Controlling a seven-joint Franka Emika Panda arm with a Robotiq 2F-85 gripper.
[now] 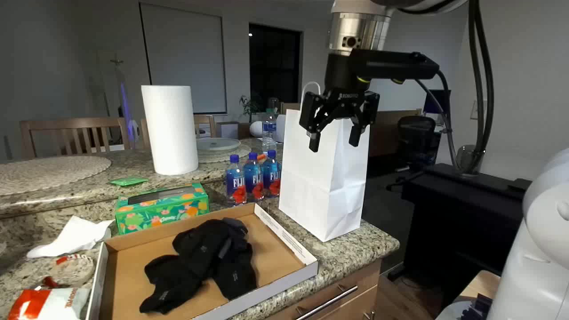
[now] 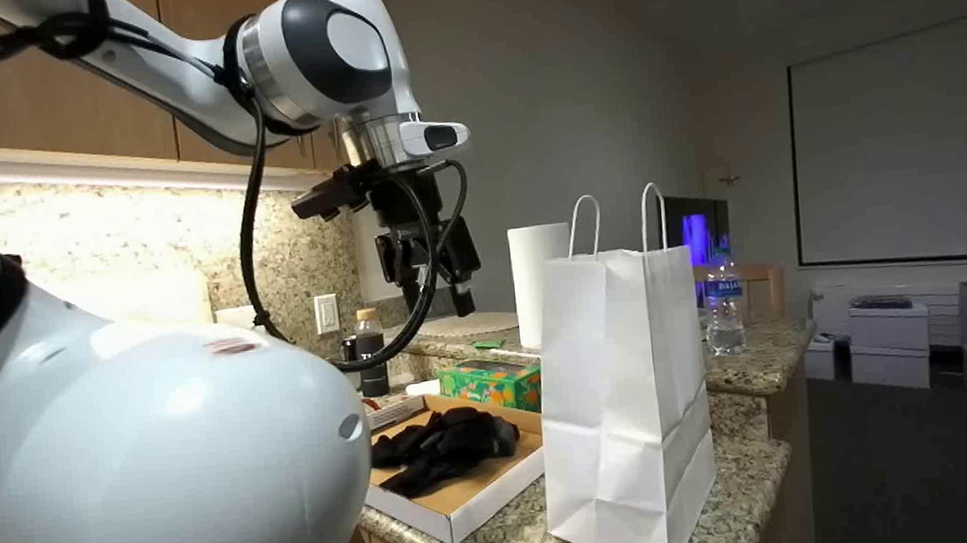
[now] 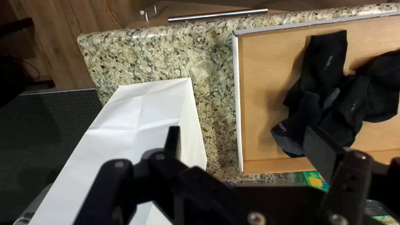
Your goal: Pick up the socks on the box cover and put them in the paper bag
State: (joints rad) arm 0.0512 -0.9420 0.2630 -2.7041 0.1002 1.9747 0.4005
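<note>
Several black socks (image 1: pixel 200 253) lie in a loose heap in the shallow cardboard box cover (image 1: pixel 280 255) on the counter. Both also show in an exterior view, the socks (image 2: pixel 453 438) and the cover (image 2: pixel 493 504), and in the wrist view, the socks (image 3: pixel 325 81) and the cover (image 3: pixel 261 68). The white paper bag (image 1: pixel 306 178) stands upright beside the cover, with its handles up; it also shows in an exterior view (image 2: pixel 606 400) and the wrist view (image 3: pixel 147 109). My gripper (image 1: pixel 334 138) is open and empty (image 3: pixel 247 145), well above the counter, near the bag's top. The bag's inside is hidden.
Three water bottles (image 1: pixel 253 178) stand behind the cover near the bag. A green tissue box (image 1: pixel 164 206) sits behind the cover. A paper towel roll (image 1: pixel 171 129) stands on the raised ledge. A crumpled tissue (image 1: pixel 75 235) and a red-white packet (image 1: pixel 49 304) lie beside the cover.
</note>
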